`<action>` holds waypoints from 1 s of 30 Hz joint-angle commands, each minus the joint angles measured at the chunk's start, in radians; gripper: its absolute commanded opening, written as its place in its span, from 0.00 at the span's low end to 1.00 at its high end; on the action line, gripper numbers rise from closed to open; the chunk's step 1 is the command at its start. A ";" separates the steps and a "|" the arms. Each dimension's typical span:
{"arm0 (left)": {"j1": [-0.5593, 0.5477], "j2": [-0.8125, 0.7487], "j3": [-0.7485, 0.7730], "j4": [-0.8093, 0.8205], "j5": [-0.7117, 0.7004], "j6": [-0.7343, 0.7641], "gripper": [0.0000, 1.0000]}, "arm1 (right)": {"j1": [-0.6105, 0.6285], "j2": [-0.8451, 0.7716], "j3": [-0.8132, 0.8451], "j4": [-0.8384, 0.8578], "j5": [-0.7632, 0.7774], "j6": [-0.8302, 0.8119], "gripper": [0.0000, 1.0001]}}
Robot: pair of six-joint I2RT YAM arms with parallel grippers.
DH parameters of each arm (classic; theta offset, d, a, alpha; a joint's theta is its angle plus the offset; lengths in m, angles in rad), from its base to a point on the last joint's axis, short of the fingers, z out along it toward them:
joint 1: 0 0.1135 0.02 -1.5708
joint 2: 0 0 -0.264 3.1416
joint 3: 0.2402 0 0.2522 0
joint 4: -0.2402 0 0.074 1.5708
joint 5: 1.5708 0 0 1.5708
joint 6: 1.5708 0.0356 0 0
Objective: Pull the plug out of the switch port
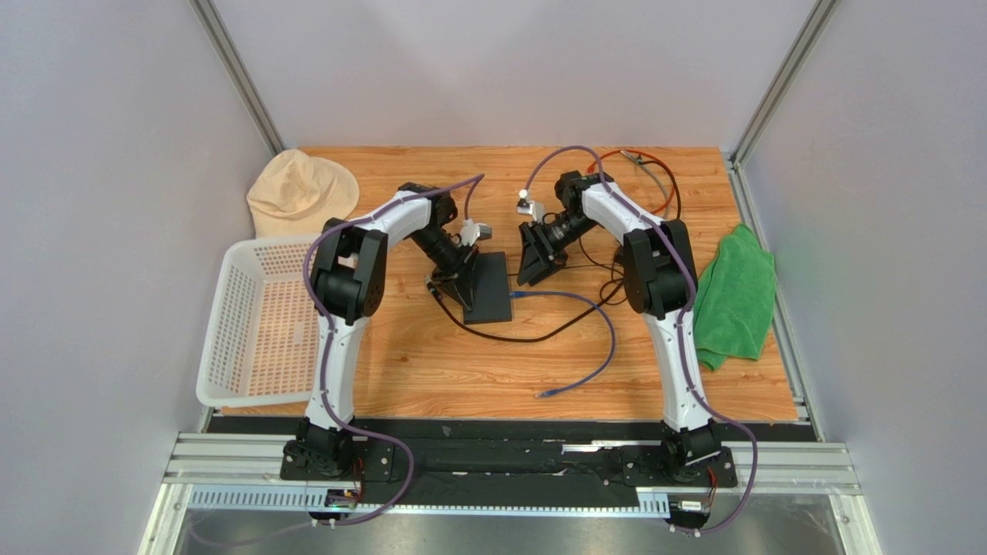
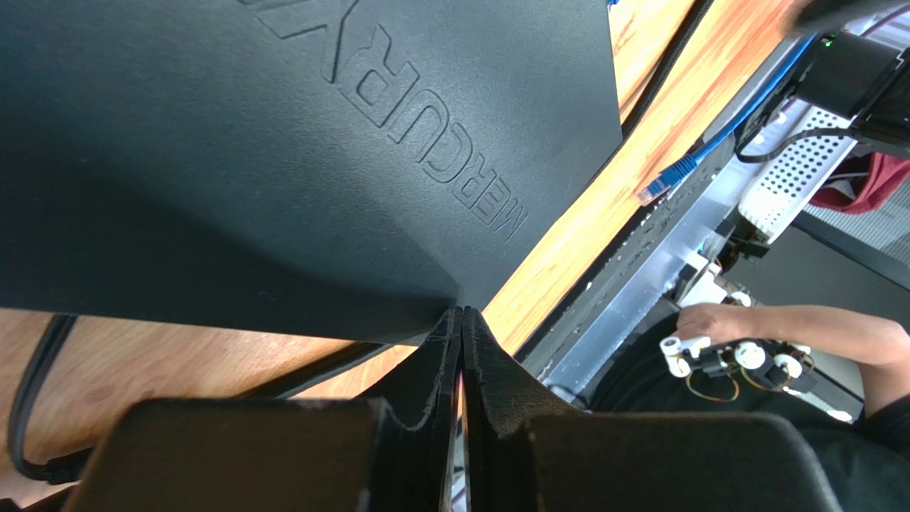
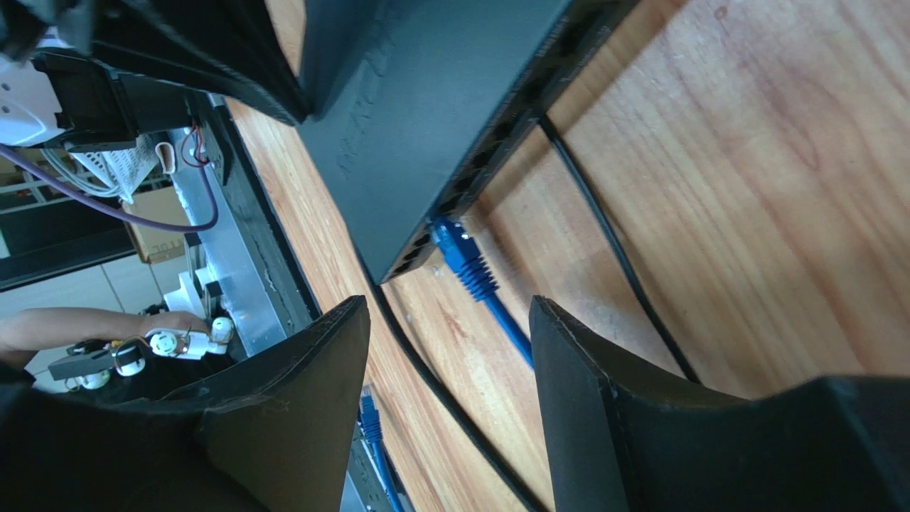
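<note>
The flat black switch (image 1: 488,288) lies mid-table. In the right wrist view its narrow edge shows a row of ports, and the blue plug (image 3: 453,241) sits in the switch port (image 3: 430,229) near the corner. Its blue cable (image 1: 605,335) loops right, then down to a free end (image 1: 545,396). My right gripper (image 3: 449,315) is open just behind the plug, with the cable running between its fingers untouched. My left gripper (image 2: 461,315) is shut with nothing between its pads, tips against the switch's (image 2: 267,160) edge on its left side.
A black cable (image 1: 521,335) runs under the switch toward the right arm. A white basket (image 1: 249,335) and a beige hat (image 1: 299,191) are at the left, a green cloth (image 1: 736,295) at the right. Thin cables (image 1: 643,168) lie at the back.
</note>
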 commanded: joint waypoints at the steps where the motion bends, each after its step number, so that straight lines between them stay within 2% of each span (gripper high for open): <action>1: -0.006 0.048 -0.021 0.060 -0.143 0.017 0.09 | 0.011 0.031 0.043 -0.018 -0.010 -0.043 0.60; 19: -0.006 0.050 -0.023 0.054 -0.152 0.026 0.08 | 0.051 0.132 0.106 -0.010 -0.020 -0.024 0.57; 30: -0.006 0.052 -0.018 0.049 -0.153 0.030 0.08 | 0.044 0.144 0.081 -0.098 -0.073 -0.155 0.50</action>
